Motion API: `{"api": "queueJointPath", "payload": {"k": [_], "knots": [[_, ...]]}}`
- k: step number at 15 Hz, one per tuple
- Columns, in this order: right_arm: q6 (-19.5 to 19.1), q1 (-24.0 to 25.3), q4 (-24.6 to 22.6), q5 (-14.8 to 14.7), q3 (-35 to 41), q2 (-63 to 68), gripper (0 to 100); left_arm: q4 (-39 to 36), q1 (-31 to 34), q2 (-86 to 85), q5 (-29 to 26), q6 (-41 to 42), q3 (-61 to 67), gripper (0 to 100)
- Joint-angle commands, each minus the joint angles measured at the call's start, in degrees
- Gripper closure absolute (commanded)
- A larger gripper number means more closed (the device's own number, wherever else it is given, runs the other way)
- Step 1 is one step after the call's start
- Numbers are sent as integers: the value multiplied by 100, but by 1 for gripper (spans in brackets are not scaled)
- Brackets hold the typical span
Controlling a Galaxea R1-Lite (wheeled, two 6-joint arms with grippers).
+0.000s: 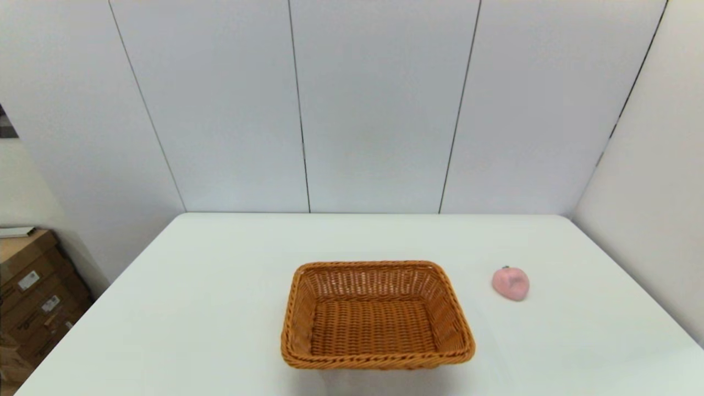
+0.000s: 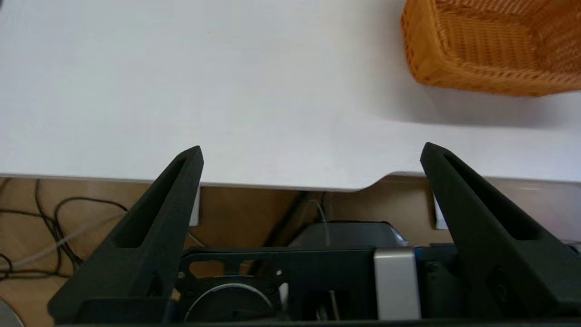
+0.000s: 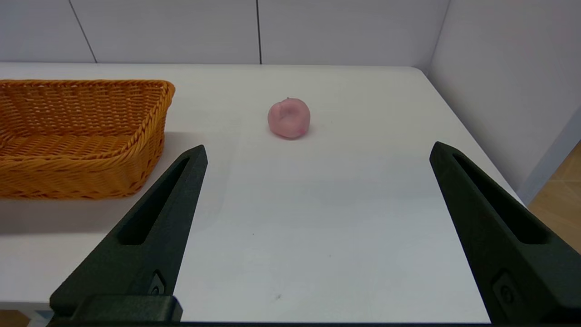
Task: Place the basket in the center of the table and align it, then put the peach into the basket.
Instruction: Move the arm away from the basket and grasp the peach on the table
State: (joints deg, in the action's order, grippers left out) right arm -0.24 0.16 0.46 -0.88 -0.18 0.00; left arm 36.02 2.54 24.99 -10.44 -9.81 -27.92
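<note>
The orange-brown wicker basket [image 1: 377,315] sits near the middle of the white table [image 1: 220,286], close to the front edge, and holds nothing. It also shows in the left wrist view as the basket [image 2: 490,45] and in the right wrist view as the basket [image 3: 77,136]. The pale pink peach [image 1: 511,283] rests on the table to the basket's right, apart from it; the peach [image 3: 289,118] lies ahead of my right gripper [image 3: 317,152], which is open and well above the table's near right part. My left gripper [image 2: 311,152] is open at the table's front edge, apart from the basket. Neither arm appears in the head view.
Cardboard boxes [image 1: 33,291] are stacked on the floor left of the table. White wall panels [image 1: 379,110] close off the back and right sides. Cables [image 2: 54,227] and dark equipment lie under the front edge of the table.
</note>
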Motion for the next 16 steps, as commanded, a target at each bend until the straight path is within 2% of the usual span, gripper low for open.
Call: {"api": "queueJointPath", "payload": {"k": [1, 3, 7, 9, 14, 16], "knots": [[-2, 2, -2, 0, 1, -9, 0, -34, -43, -1233, 24, 129, 498, 0], [-2, 2, -20, 0, 1, -9, 0, -280, -87, -1339, 235, 164, 717, 0], [7, 2, -20, -9, 9, -9, 0, -2275, -87, -1348, 947, 340, 1957, 0], [7, 2, -20, -9, 9, -9, 0, -2890, -104, -1409, 1087, 349, 2343, 0], [-55, 2, -38, 26, 9, -9, 0, -2943, -289, -2534, 1087, 349, 2379, 0], [-90, 2, 24, 26, -17, -9, 0, -2978, -289, -2499, 1184, 313, 2431, 0]]}}
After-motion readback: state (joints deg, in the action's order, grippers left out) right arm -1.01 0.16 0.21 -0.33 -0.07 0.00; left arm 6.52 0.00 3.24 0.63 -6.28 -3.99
